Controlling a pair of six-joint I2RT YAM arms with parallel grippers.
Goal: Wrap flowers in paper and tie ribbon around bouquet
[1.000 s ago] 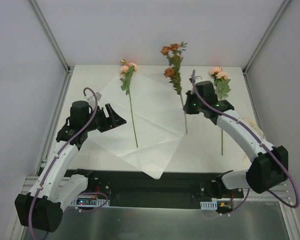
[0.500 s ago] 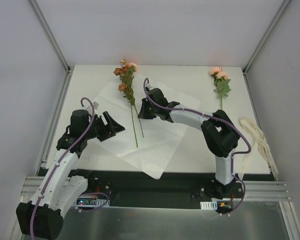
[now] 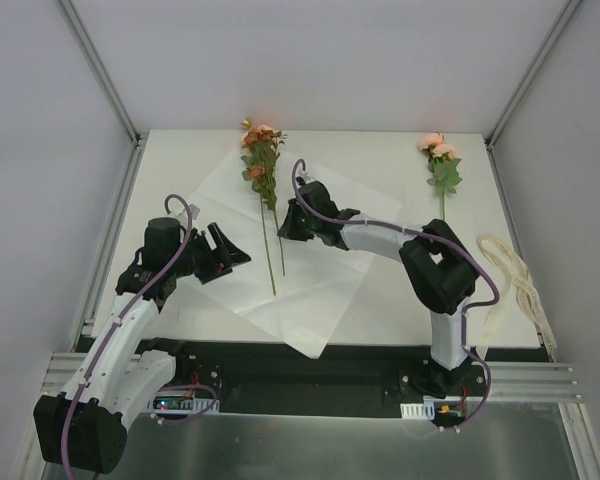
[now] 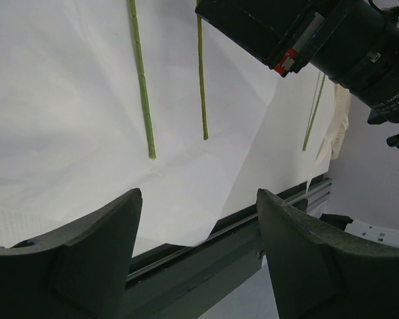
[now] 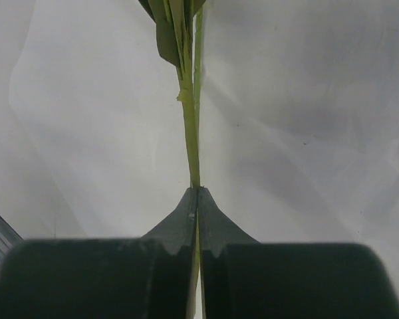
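Note:
The white paper [image 3: 320, 262] lies flat left of centre. Two flowers rest on it side by side, blooms at the back: a pink one [image 3: 264, 133] and a rust-orange one [image 3: 256, 172]. My right gripper [image 3: 284, 222] is shut on the rust-orange flower's stem [image 5: 189, 133], low over the paper; the jaws [image 5: 197, 193] pinch it tight. My left gripper [image 3: 232, 250] hovers open over the sheet's left part with nothing between its fingers. Seen by the left wrist, both stems [image 4: 141, 86] lie ahead. A third flower [image 3: 440, 165] lies at the back right. The cream ribbon [image 3: 515, 275] lies at the right.
The paper's near corner [image 3: 315, 352] hangs over the table's front edge onto the black rail [image 3: 380, 365]. White enclosure walls and metal posts [image 3: 105, 75] bound the table on three sides. The right arm's elbow [image 3: 438, 265] stands over the table's right side.
The right arm swung left, carrying the rust-orange flower from the table's back middle onto the paper beside the pink one. The left arm barely shifted.

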